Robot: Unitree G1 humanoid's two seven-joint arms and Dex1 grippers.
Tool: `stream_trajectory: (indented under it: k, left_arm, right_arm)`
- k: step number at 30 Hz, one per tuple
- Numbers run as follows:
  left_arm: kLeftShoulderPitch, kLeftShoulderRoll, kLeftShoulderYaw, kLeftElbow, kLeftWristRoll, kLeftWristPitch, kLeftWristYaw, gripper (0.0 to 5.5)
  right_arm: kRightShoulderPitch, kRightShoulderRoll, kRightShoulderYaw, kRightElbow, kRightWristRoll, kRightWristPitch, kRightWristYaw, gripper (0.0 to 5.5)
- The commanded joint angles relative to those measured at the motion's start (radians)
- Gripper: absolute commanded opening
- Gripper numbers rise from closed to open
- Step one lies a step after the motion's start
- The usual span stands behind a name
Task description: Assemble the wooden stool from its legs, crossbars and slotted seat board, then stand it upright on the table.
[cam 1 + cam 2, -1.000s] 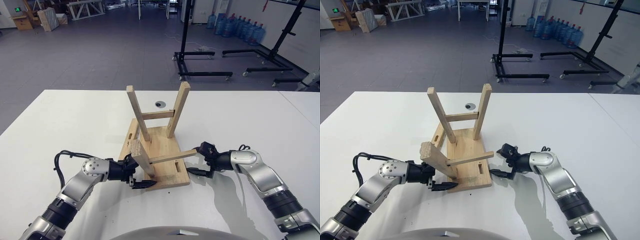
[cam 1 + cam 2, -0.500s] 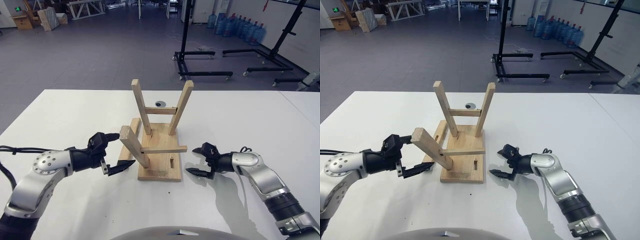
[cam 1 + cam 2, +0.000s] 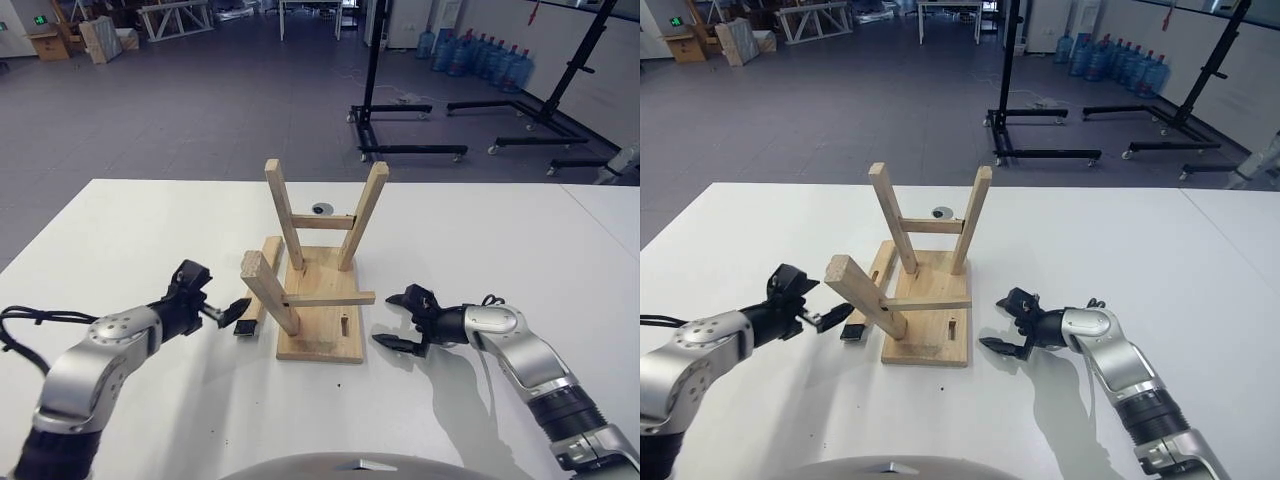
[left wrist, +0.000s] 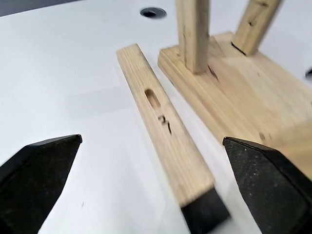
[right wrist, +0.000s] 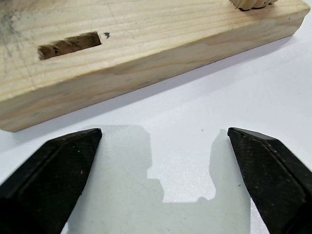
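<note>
Left fingers (image 4: pixel 39 170): spread wide, empty, above and short of a loose leg (image 4: pixel 161 126), square-cut with an oval mortise.
Right fingers (image 5: pixel 273 165): parted, empty, at the seat board's (image 3: pixel 325 340) 3 o'clock.
Stool: pale grained wood, upside down; slotted board lying flat, three legs up.
Loose leg: lying flat at the board's 9 o'clock.
Tabletop (image 3: pixel 150 230): smooth white.

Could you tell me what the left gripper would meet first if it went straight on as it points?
Most likely the near end of the loose leg, lying on the table beside the seat board; it lies beyond and below the open fingers of the left gripper. Depth is hard to judge.
</note>
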State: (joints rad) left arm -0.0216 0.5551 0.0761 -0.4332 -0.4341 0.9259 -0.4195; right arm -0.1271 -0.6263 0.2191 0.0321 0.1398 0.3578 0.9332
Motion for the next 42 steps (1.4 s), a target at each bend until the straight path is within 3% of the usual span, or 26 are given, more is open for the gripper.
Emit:
stream_trajectory:
  k: [1, 9, 15, 23, 42]
  left_arm:
    - [-0.164, -0.119, -0.036, 0.116, 0.043, 0.059, 0.122, 5.30]
    - [-0.206, -0.214, -0.102, 0.289, 0.142, 0.038, 0.209, 5.30]
    - [-0.195, -0.281, -0.103, 0.287, 0.141, 0.071, 0.231, 5.30]
    - [-0.115, -0.289, -0.134, 0.235, 0.206, 0.108, 0.286, 5.30]
    - [-0.015, -0.339, -0.114, 0.252, 0.255, 0.078, 0.314, 2.42]
  right_arm:
    - [-0.003, 0.019, 0.025, 0.038, -0.037, 0.019, -0.031, 4.77]
    - [-0.014, 0.041, 0.042, 0.046, -0.037, 0.018, -0.048, 4.77]
    - [-0.006, 0.042, 0.043, 0.040, -0.034, 0.022, -0.053, 4.77]
    - [0.002, 0.043, 0.043, 0.038, -0.032, 0.025, -0.054, 4.77]
    - [-0.006, 0.045, 0.047, 0.048, -0.032, 0.019, -0.055, 4.77]
